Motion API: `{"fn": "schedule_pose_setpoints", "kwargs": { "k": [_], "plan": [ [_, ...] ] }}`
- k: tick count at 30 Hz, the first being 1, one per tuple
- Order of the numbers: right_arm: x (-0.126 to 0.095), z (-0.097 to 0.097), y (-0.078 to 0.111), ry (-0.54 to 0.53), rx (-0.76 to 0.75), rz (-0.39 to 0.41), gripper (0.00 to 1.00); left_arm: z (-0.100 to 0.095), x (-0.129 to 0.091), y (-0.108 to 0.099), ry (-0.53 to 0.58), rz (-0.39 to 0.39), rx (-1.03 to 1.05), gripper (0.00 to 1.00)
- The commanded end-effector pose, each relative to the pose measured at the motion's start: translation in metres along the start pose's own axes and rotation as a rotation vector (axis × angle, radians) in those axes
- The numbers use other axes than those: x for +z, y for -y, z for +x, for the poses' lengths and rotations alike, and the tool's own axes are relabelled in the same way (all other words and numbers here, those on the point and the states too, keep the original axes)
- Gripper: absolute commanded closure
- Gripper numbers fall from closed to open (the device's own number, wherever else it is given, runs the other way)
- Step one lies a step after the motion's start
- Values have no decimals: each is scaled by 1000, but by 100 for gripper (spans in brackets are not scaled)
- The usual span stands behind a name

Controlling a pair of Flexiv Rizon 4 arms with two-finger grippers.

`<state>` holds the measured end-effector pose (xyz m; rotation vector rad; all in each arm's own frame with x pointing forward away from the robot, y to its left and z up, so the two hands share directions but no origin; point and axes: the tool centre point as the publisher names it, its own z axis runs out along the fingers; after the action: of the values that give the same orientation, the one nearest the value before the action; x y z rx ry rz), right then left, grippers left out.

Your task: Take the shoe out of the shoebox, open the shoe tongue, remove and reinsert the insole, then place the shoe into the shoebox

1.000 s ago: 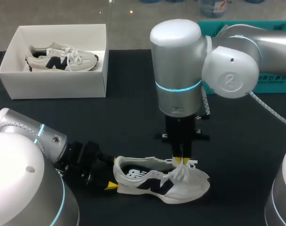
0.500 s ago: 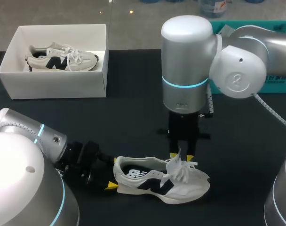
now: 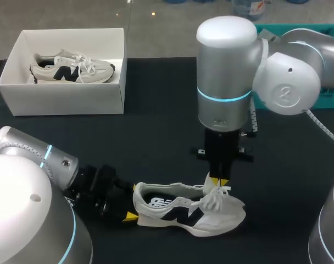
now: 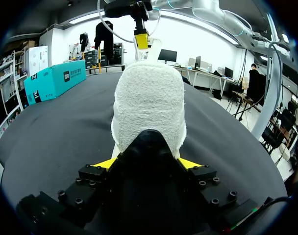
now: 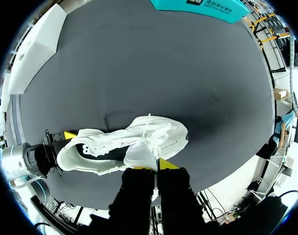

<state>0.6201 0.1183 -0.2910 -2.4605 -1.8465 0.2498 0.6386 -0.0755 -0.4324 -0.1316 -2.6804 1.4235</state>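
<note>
- My right claw point(image 3: 218, 179) is pinched shut on the tongue point(image 5: 139, 155), just above the sneaker point(image 3: 183, 213).
- My left claw point(image 4: 149, 165) clamps the sneaker's heel; the sneaker rests on the desk point(image 3: 156, 126).
- Risk: the thin tongue may slip free, or a hard pull may tip the sneaker out of the heel grip.
- The shoebox point(image 3: 62, 102) stands well apart from the sneaker.

Bright, even overhead light, faint shadow beside the shoe point(image 3: 183, 213) on the black table point(image 3: 156, 126), sheen on the right arm point(image 3: 227, 71)

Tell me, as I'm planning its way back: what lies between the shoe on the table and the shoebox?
Nothing: the head view shows only bare table between shoe and shoebox.
</note>
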Motion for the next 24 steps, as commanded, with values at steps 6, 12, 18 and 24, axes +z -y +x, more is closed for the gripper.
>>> {"fn": "schedule_pose_setpoints", "kwargs": {
  "k": [6,12,18,24],
  "plan": [
    [10,-22,5,-107,156,-11,100,1,4,-2,1,-4,0,100],
    [6,-14,4,-117,112,-13,55,1,4,-2,1,-4,0,100],
    [-20,5,2,-25,-120,-14,0,1,4,-2,1,-4,0,100],
    [-50,22,-1,48,-532,-17,0,1,4,-2,1,-4,0,100]
  ]
}}
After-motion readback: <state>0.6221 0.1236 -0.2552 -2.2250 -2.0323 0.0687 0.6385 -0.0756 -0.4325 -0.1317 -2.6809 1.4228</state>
